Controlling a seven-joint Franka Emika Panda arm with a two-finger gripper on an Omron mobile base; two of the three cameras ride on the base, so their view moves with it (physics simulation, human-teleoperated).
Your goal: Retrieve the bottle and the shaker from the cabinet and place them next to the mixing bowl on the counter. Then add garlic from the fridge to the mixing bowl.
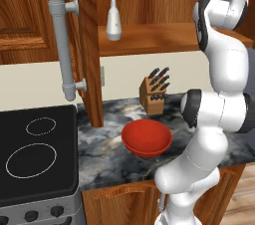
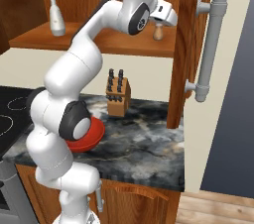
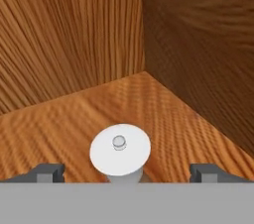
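The shaker (image 3: 120, 151) stands upright on the cabinet shelf (image 3: 74, 124) near its back right corner, and in my hand view I look down on its round white top with a small knob in the middle. My gripper (image 3: 127, 172) hangs right over it, the fingers (image 3: 47, 172) spread wide to either side of the top and touching nothing; I hold nothing. In the right base view the shaker (image 2: 158, 32) shows just under my hand (image 2: 166, 16), near the shelf's right end beside the open cabinet door. The bottle (image 1: 114, 19), pale grey with a thin pointed neck, stands upright toward the left end of the same shelf, well apart from the shaker, about midway between the shelf's front and back. Below the shelf, the red mixing bowl (image 1: 147, 138) sits on the dark marbled counter (image 1: 107, 154) near its front edge, with my arm's lower joints partly in front of it in the right base view. A wooden knife block (image 1: 154, 92) with dark handles stands at the counter's back edge, behind the bowl and apart from it. The left cabinet door (image 1: 87, 45) stands open, its long grey handle (image 1: 62, 45) facing out. A black stove top (image 1: 37, 154) lies along the counter's left edge.
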